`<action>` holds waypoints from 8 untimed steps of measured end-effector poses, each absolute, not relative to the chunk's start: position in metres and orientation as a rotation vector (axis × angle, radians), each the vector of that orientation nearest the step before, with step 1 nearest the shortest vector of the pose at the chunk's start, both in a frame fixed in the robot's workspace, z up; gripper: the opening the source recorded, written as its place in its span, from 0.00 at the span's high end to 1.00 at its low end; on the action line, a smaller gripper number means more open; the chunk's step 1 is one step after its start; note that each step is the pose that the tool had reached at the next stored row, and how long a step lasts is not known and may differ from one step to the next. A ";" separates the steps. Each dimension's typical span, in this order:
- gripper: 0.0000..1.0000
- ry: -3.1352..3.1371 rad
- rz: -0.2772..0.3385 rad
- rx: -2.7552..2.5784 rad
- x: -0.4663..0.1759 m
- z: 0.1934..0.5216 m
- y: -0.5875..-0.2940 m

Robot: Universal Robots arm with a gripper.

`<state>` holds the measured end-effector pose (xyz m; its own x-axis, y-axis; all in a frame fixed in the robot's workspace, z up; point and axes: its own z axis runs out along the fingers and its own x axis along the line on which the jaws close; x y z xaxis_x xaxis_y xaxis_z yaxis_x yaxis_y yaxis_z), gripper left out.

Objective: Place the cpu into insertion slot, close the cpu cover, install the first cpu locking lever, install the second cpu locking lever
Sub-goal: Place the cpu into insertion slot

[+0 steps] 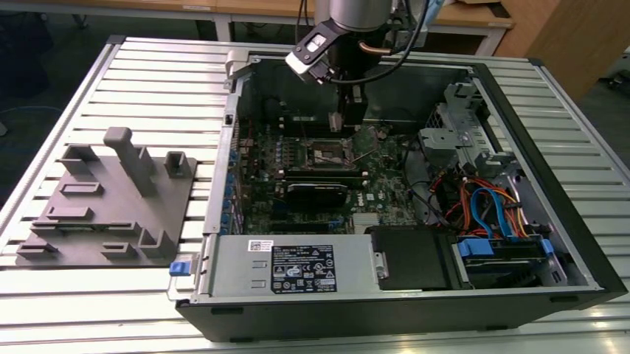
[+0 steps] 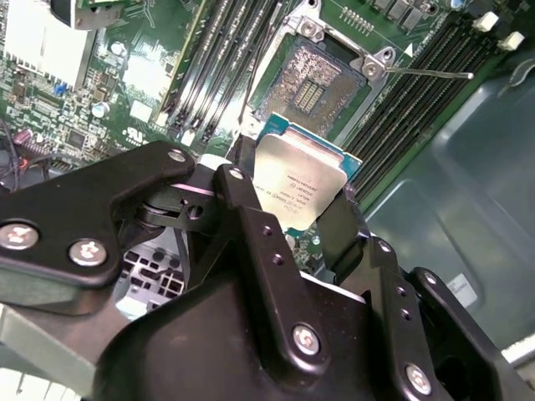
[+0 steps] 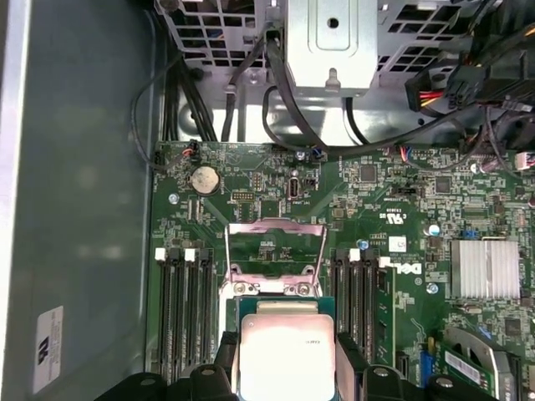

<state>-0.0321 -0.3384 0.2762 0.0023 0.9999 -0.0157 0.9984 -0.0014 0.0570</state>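
My gripper [image 1: 347, 122] hangs inside the open computer case [image 1: 551, 133], just above the insertion slot [image 1: 330, 151]. It is shut on the cpu [image 2: 301, 188], a flat square chip with a silvery top and a green edge, held by its sides between two black fingers [image 2: 236, 200]. In the second wrist view the insertion slot [image 2: 322, 75] lies open a short way beyond the chip, its contact field bare, and a thin locking lever [image 2: 426, 73] sticks out beside it. In the first wrist view the cpu [image 3: 287, 347] sits in front of the cpu cover [image 3: 274, 249], which stands flipped up.
Long black memory slots [image 2: 217, 67] flank the socket on both sides. A finned heat sink [image 3: 485, 269] lies nearby on the board. A metal drive cage [image 1: 462, 118] and coloured cables [image 1: 482, 206] stand at the exterior view's right. A grey fixture block [image 1: 108, 199] rests on the table at the left.
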 end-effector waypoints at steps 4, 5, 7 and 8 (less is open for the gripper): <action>0.46 2.183 0.046 2.185 -0.036 0.269 -0.338; 0.46 2.186 0.047 2.182 -0.037 0.267 -0.338; 0.46 2.194 0.051 2.171 -0.037 0.264 -0.338; 0.46 2.197 0.054 2.166 -0.038 0.263 -0.338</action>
<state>-0.0377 -0.3381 0.2627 -0.0138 0.9998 -0.0157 0.9978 0.0147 0.0642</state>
